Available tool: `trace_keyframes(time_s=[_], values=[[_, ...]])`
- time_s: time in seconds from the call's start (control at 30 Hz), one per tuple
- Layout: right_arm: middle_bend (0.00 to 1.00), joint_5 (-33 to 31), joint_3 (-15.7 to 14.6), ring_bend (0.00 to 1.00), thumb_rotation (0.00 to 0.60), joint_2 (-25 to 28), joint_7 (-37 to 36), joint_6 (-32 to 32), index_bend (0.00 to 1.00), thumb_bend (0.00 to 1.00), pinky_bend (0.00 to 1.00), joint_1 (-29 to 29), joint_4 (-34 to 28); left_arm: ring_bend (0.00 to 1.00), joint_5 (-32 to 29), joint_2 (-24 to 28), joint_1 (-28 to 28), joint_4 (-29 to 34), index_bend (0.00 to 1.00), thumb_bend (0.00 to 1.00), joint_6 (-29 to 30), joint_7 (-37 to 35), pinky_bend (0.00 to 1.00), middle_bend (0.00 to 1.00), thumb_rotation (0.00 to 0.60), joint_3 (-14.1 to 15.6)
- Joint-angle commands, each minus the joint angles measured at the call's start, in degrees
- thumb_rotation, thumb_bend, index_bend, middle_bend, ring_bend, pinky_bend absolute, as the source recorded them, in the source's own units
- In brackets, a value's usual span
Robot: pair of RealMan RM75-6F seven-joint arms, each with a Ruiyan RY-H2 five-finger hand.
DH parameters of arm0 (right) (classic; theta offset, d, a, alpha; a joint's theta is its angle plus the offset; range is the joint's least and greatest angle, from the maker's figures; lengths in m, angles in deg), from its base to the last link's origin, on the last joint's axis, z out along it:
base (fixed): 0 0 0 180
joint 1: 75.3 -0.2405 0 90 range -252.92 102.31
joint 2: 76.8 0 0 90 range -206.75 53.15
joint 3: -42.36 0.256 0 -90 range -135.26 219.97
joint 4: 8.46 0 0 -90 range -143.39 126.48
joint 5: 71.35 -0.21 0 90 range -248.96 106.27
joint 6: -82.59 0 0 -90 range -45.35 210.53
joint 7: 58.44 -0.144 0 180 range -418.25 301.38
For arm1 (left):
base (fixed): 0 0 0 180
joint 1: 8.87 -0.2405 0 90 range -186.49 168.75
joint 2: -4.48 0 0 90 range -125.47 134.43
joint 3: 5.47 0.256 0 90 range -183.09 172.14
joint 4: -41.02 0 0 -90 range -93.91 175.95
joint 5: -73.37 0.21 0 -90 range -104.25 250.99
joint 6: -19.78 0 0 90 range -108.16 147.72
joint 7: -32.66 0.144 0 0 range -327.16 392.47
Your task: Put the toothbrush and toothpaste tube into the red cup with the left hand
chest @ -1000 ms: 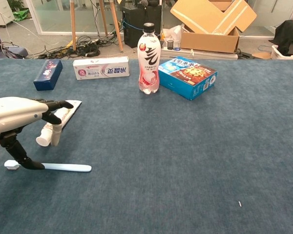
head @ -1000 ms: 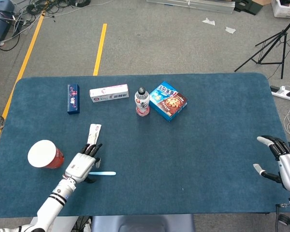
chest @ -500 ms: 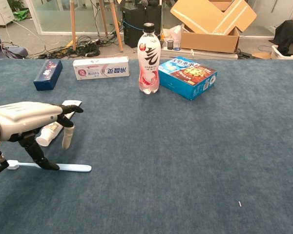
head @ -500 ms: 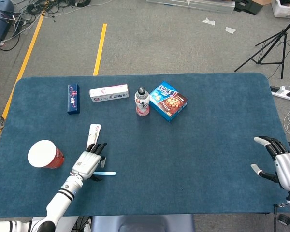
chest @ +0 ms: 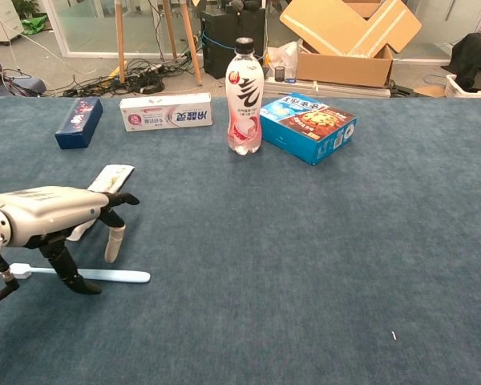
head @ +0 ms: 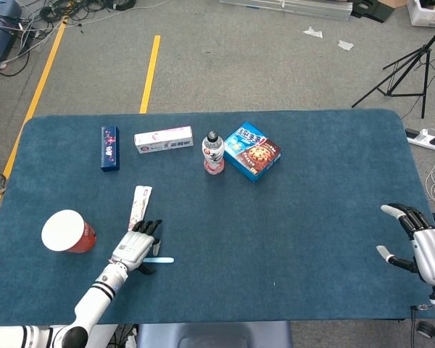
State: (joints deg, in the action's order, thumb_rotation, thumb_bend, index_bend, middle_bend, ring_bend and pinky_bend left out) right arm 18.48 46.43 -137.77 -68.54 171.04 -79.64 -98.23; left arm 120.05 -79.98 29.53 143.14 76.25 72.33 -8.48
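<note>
Left robot hand [chest: 52,216] hovers spread over the toothbrush [chest: 104,275] near the counter's [head: 312,217] front-left corner, gripping nothing; the toothpaste tube [head: 140,202] lies just behind, the red cup [head: 67,232] left. Risk: fingers closing on the thin, flat handle could skid it away or nudge the tube.
</note>
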Motion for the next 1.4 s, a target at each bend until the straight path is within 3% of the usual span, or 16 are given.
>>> trace_keyframes(time_s=[0.03,0.27,1.4], values=[[0.24,0.0,0.0,0.22,0.6,0.0,0.0,-0.1,0.26,0.12,0.6,0.0,0.0,0.0,-0.6,-0.2,0.4,-0.5,0.52,0.19,-0.1,-0.5,0.0,0.0,0.6,0.2],[0.24,0.0,0.0,0.22,0.6,-0.1,0.1,-0.1,0.26,0.12,0.6,-0.1,0.1,0.0,-1.8,-0.4,1.3,-1.3,0.52,0.28,-0.2,-1.2,0.0,0.0,0.6,0.6],[0.24,0.1,0.0,0.22,0.6,-0.1,0.3,0.4,0.26,0.12,0.59,0.1,0.1,0.0,-3.3,-1.3,3.0,-2.8,0.57,0.28,1.6,-1.7,0.0,0.0,0.6,3.4]])
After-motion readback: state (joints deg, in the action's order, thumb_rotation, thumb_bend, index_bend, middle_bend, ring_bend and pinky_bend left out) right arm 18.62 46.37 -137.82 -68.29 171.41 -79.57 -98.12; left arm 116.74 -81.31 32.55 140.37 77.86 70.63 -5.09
